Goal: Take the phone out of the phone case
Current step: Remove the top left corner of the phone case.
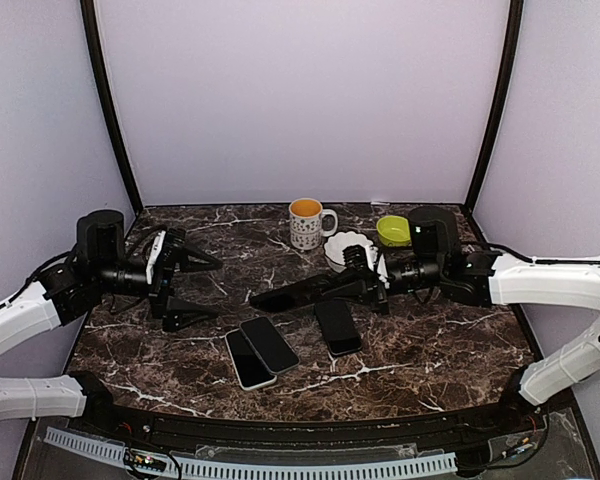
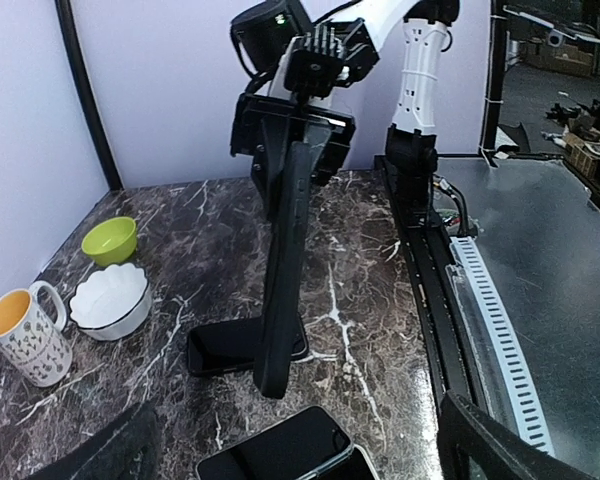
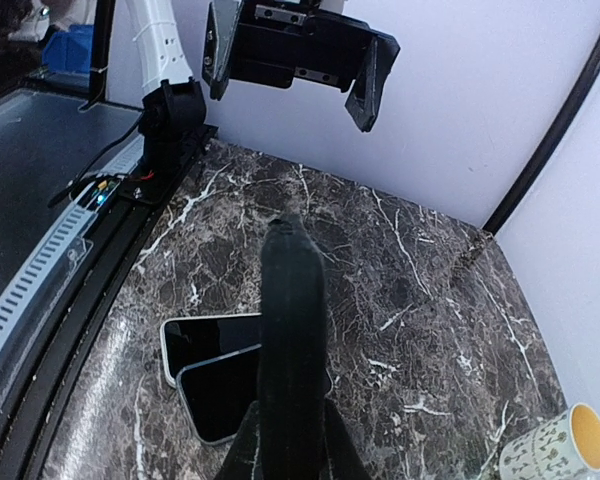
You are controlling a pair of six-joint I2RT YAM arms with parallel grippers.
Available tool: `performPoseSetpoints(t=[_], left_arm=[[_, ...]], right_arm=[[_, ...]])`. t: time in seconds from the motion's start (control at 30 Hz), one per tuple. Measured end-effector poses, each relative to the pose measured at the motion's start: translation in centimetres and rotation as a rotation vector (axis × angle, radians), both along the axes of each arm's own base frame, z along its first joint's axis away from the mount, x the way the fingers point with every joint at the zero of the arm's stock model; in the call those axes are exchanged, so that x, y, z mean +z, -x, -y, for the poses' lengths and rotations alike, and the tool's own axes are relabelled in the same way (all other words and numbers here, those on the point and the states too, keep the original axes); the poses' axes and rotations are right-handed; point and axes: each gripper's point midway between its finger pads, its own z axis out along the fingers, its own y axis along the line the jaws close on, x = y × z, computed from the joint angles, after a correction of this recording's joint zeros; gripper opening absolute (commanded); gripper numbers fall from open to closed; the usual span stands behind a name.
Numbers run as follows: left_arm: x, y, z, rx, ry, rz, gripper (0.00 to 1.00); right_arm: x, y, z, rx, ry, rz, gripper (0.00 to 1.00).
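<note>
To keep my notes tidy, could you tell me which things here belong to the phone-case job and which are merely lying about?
In the job:
- black phone case, clamped in the right gripper
- left gripper, open

Lying about:
- flat black phone
- front phone
- phone beside it
- mug
- white bowl
- green bowl

Bright, even overhead light; soft shadows on the marble table (image 1: 430,340).

Pale lilac walls (image 1: 300,100) enclose a dark, white-veined marble-patterned table (image 1: 430,340) on three sides, with slanting black posts (image 1: 108,110) at the back corners, under even light.
</note>
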Motion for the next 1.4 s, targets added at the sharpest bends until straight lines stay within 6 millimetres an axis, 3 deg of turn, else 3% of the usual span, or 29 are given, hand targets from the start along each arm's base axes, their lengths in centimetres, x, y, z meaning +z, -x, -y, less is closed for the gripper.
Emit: performPoseSetpoints(t=[0.37,0.57,0.83,1.4], left_arm=[[-1.0,3.0,0.2,-0.18,0.058,0.107,0.7],[-1.5,3.7,0.8,-0.266,0.084,0.112,0.68],[-2.0,5.0,1.5,-0.325,0.092,0.127,0.63],[-2.4,5.8,2.2,-0.361,0.094,0.127,0.44]], right_arm=[[0.1,2.6,0.1,0.18,-0.001,0.064,0.0],[1.1,3.2,-0.4,0.239,-0.031,0.06,0.0],[1.0,3.6,-1.5,0.279,-0.045,0.049,0.0],[2.7,3.9,-3.2,0.308,-0.096,0.084,0.0]])
